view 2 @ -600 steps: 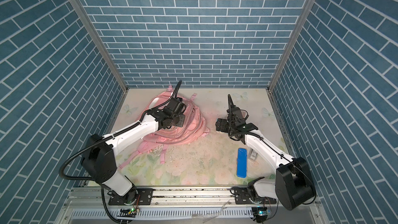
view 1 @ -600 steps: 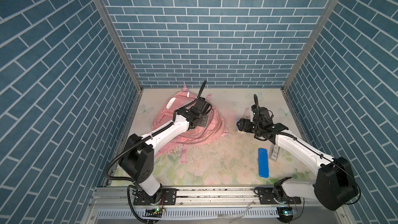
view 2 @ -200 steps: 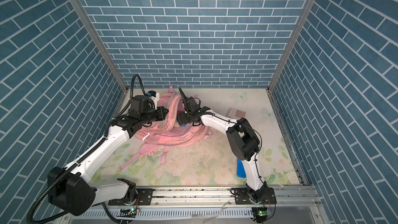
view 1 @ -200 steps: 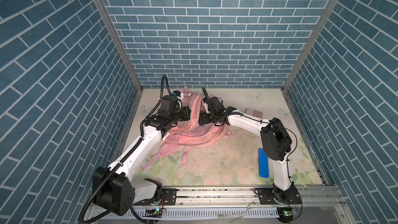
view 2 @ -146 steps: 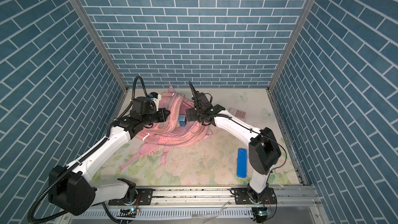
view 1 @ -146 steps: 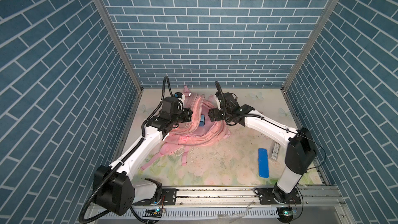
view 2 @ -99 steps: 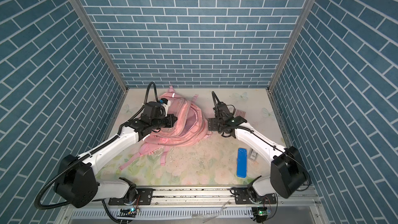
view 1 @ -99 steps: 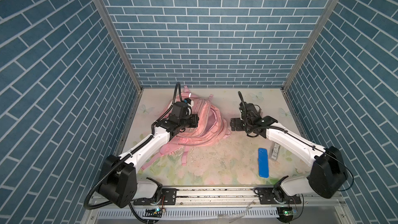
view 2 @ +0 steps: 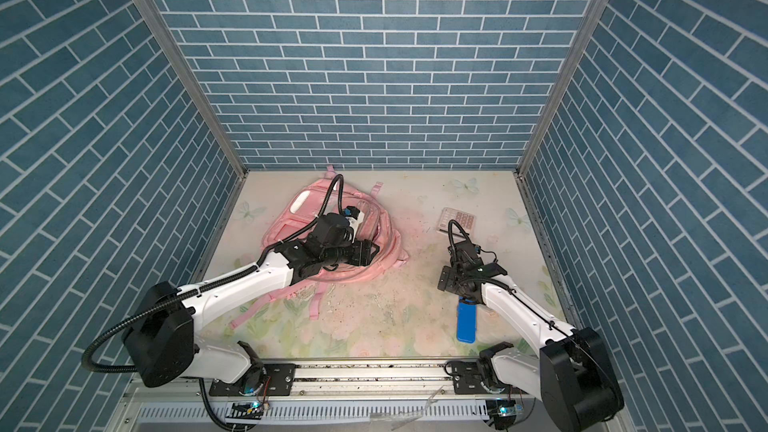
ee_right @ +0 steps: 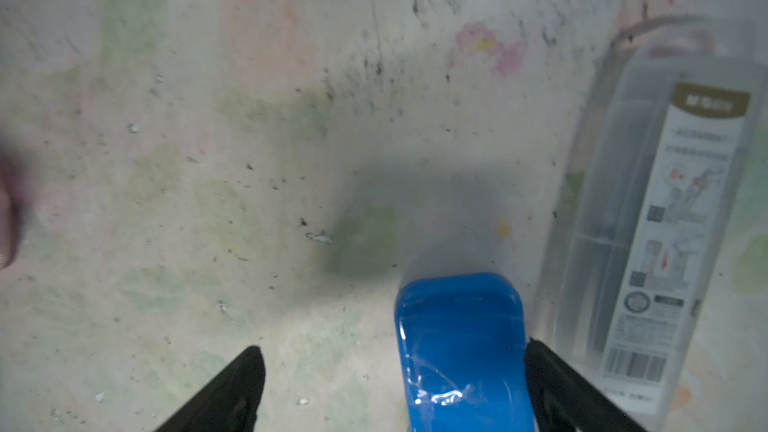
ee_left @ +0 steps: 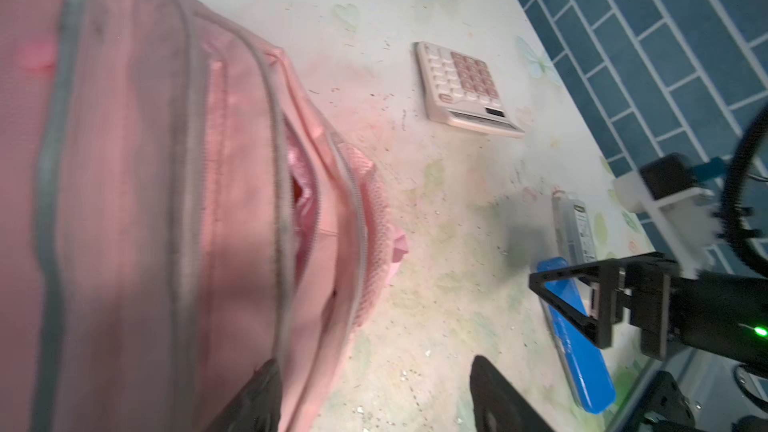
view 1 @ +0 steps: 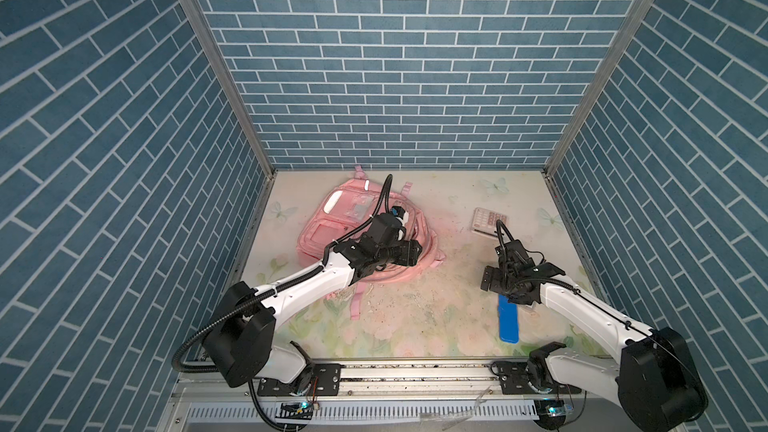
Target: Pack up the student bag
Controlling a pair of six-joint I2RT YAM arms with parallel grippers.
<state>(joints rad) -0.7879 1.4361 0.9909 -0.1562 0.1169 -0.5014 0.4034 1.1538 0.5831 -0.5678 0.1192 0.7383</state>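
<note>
Hovering over student bag (view 1: 326,238), left gripper (ee_left: 374,392) splayed, right gripper (ee_right: 392,371) splayed

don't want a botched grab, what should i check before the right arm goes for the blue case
1. Right gripper open: ok, fingers wide apart.
2. Blue case between the fingers: ok, though off centre, close to one.
3. Room beside the clear box: not ok, it lies right alongside the case.
4. Student bag unzipped: ok, a gap shows.
5. Left gripper holding the bag open: not ok, fingers apart, gripping nothing.
6. Height above the case: cannot tell.
</note>
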